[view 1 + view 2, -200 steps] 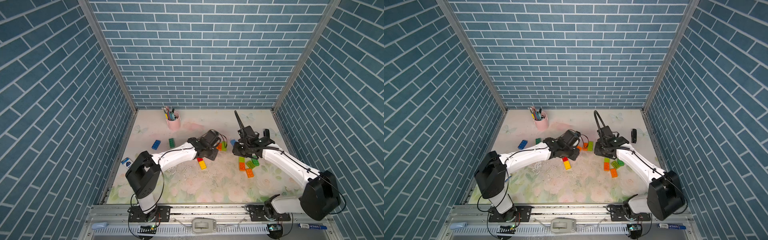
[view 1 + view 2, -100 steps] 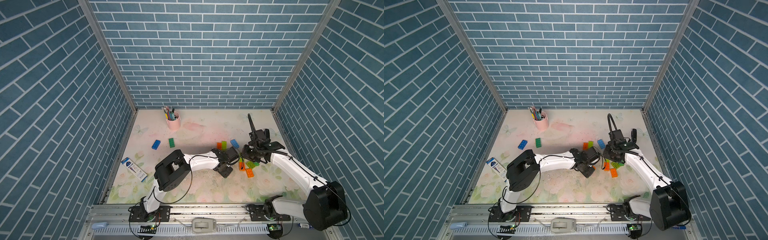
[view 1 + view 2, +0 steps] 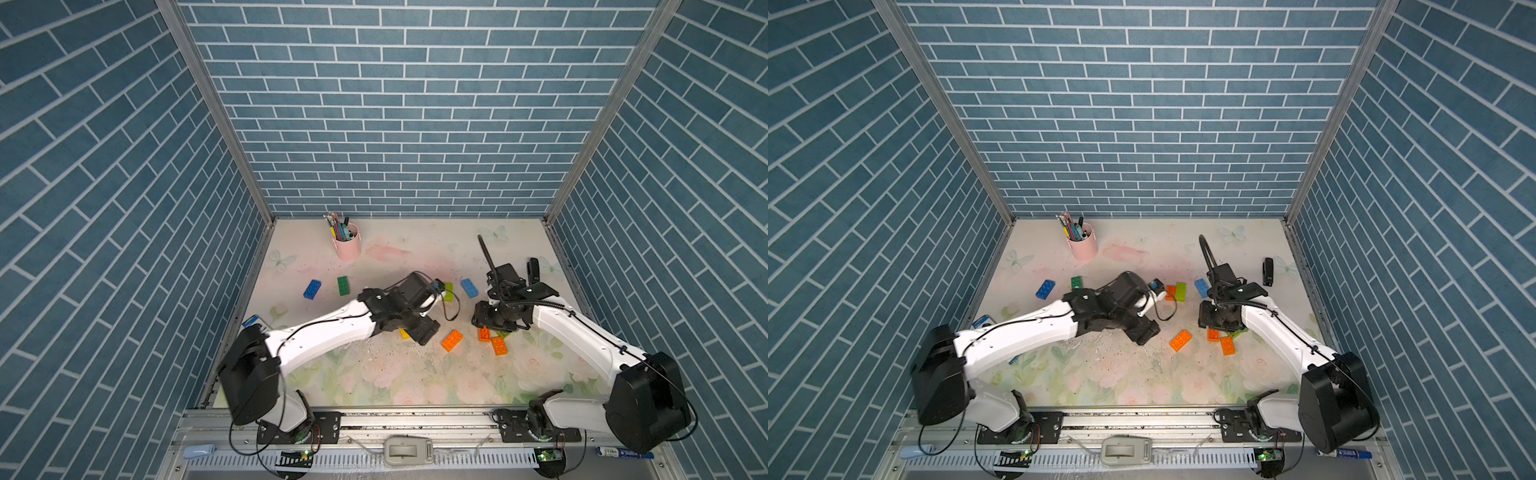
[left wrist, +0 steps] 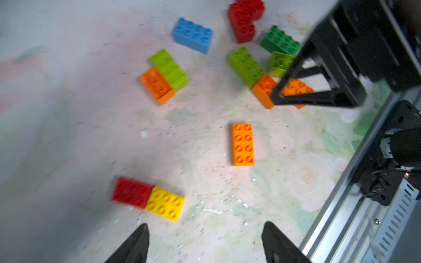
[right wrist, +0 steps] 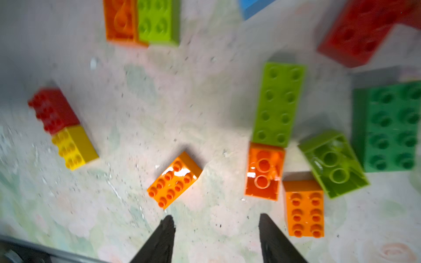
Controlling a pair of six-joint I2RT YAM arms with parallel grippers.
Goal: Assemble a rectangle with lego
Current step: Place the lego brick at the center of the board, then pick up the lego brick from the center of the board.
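text: nothing is reading legibly from where I'm standing | blue box by the left wall: its print is showing too small to make out | blue pen on the front rail: its label is blurring | lego bricks: their studs are showing no readable lettering

Materials and finishes, tabletop cell

Lego bricks: hard moulded plastic, smooth and glossy, highlights on the studs; upturned lime brick looks slightly translucent. Table cover: matt floral print, scuffed, speckled with grit. Fingers of the left gripper: matt black plastic. Arm shell: smooth white, satin. Front rail: bare silver metal. Pen cup: matt pink.
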